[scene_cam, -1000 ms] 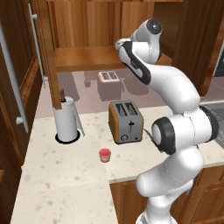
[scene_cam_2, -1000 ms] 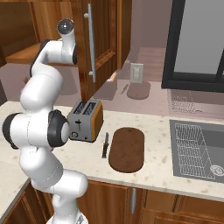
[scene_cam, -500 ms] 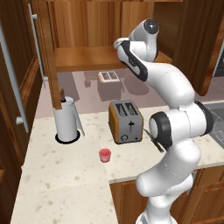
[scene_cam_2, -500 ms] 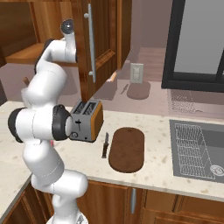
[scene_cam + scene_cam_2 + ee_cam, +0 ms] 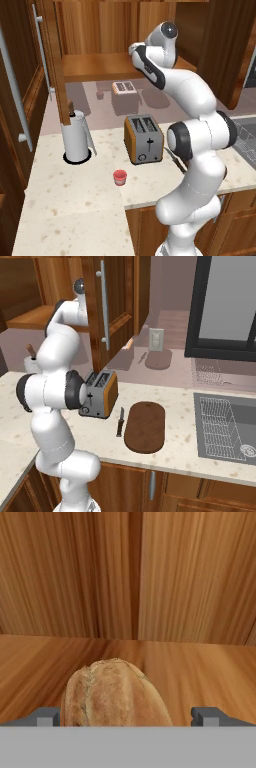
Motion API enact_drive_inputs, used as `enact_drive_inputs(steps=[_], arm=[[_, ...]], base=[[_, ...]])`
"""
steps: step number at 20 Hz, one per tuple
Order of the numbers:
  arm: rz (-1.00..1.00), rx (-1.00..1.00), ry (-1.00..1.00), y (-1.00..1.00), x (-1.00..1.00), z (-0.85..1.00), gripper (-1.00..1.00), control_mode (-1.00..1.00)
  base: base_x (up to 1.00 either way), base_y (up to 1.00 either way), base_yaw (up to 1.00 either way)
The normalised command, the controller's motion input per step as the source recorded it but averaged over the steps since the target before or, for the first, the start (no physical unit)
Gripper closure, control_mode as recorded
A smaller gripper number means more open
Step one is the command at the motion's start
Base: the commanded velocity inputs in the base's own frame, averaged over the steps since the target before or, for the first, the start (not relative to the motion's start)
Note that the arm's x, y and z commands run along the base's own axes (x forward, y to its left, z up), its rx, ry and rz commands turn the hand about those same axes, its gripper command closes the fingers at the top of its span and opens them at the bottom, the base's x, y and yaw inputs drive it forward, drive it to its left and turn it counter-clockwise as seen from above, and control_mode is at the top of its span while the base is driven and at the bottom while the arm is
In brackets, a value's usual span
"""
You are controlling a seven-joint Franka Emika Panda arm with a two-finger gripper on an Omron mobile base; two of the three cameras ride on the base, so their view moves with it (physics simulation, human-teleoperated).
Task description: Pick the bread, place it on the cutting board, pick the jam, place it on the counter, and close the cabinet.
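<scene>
The bread (image 5: pixel 114 694), a tan crusty loaf, lies on the shelf inside the open cabinet (image 5: pixel 95 66). My gripper (image 5: pixel 127 717) is open, with one fingertip on each side of the loaf and not touching it. In the left base view my arm reaches up into the cabinet. A small red cup stands on the counter (image 5: pixel 70 200) in front of the toaster. The dark oval cutting board (image 5: pixel 145 426) lies bare on the counter to the right of the toaster.
A toaster (image 5: pixel 144 139) and a paper towel roll (image 5: pixel 76 136) stand under the cabinet. A knife (image 5: pixel 120 421) lies beside the board. The cabinet door (image 5: pixel 117 306) with its steel handle (image 5: pixel 104 303) hangs open near my arm. A sink (image 5: pixel 225 428) is at the right.
My arm has reached a little deeper into the cabinet toward the bread. The jaws stayed open, and the red cup and the board have not moved.
</scene>
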Motion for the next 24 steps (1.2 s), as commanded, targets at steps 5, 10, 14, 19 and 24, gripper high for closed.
enact_drive_inputs(steps=[5, 10, 14, 19, 24], arm=[[0.00, 0.00, 0.00, 0.00, 0.10, -0.07, -1.00, -1.00], [0.00, 0.00, 0.02, 0.00, 0.04, -0.06, -1.00, -1.00], [0.00, 0.00, 0.07, 0.06, 0.08, -0.09, 1.00, -1.00], [0.00, 0.00, 0.05, 0.02, 0.01, -0.05, 1.00, -1.00], [0.00, 0.00, 0.00, 0.00, 0.00, 0.00, 1.00, -1.00]], base=[[0.00, 0.00, 0.00], [0.00, 0.00, 0.00], [0.00, 0.00, 0.00], [0.00, 0.00, 0.00], [0.00, 0.00, 0.00]])
